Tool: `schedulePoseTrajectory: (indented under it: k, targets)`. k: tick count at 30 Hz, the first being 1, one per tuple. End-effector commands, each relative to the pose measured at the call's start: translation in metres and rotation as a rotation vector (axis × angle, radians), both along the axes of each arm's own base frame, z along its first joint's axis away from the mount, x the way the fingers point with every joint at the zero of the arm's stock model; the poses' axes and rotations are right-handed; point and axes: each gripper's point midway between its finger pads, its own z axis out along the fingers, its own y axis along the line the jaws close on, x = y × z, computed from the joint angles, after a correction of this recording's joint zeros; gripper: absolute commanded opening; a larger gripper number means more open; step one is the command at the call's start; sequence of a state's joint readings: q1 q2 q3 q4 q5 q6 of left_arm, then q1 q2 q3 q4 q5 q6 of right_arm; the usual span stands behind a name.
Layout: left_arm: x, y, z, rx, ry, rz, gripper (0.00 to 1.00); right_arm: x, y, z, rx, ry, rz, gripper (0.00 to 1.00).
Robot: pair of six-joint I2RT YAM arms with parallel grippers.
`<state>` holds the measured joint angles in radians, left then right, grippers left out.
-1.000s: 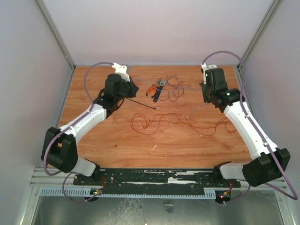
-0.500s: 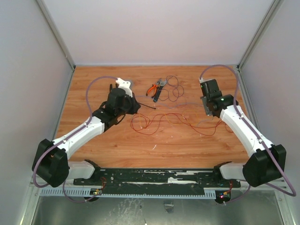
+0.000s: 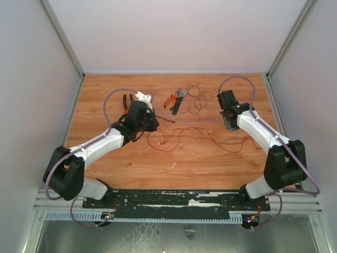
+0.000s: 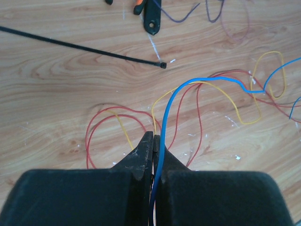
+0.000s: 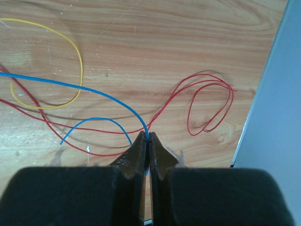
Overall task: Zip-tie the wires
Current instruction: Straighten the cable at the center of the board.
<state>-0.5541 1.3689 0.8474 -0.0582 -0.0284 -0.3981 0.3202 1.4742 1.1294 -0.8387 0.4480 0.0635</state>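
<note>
Left gripper [image 4: 153,136] clamped on a blue strand of the thin, looping red and yellow wires [image 4: 164,120]. Right gripper [image 5: 148,138] likewise pinches a blue strand. Straight black zip tie [image 4: 80,46] lies apart on the wood-grain desk [image 4: 56,94].

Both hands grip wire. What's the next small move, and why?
Probably bring the left hand and right hand closer: both are shut on the thin blue wire running between them, and the thin black plastic zip tie lies free nearby.

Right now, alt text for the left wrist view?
The left fingers are shut on a blue wire that arcs away over a wooden table. Red and yellow wires loop beneath it; a black zip tie lies at upper left.
</note>
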Motion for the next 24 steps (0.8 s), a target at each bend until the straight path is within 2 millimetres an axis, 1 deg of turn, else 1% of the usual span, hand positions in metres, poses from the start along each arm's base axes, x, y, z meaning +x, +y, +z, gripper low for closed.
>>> schedulePoseTrajectory:
  k: [1, 6, 11, 17, 18, 22, 24]
  targets:
    - [0.006, 0.002, -0.005, 0.038, 0.002, 0.027, 0.00, 0.008, -0.006, -0.013, -0.022, 0.013, -0.041, 0.00]
    - [0.008, 0.006, -0.027, 0.095, 0.052, 0.038, 0.00, 0.007, -0.009, -0.034, -0.038, 0.080, -0.037, 0.00]
    - [0.009, 0.007, -0.043, 0.128, 0.082, 0.036, 0.00, 0.005, -0.017, -0.050, -0.087, 0.131, -0.039, 0.00]
    - [0.007, 0.011, -0.060, 0.162, 0.112, 0.039, 0.00, 0.004, -0.016, -0.067, -0.091, 0.174, -0.029, 0.05]
    - [0.007, 0.011, -0.063, 0.167, 0.116, 0.040, 0.01, 0.004, -0.016, -0.071, -0.093, 0.184, -0.029, 0.06]
    - [0.005, 0.016, -0.074, 0.198, 0.135, 0.050, 0.10, 0.003, -0.016, -0.077, -0.101, 0.203, -0.029, 0.12]
    - [0.005, 0.019, -0.077, 0.211, 0.136, 0.056, 0.17, 0.002, -0.017, -0.078, -0.104, 0.207, -0.029, 0.15]
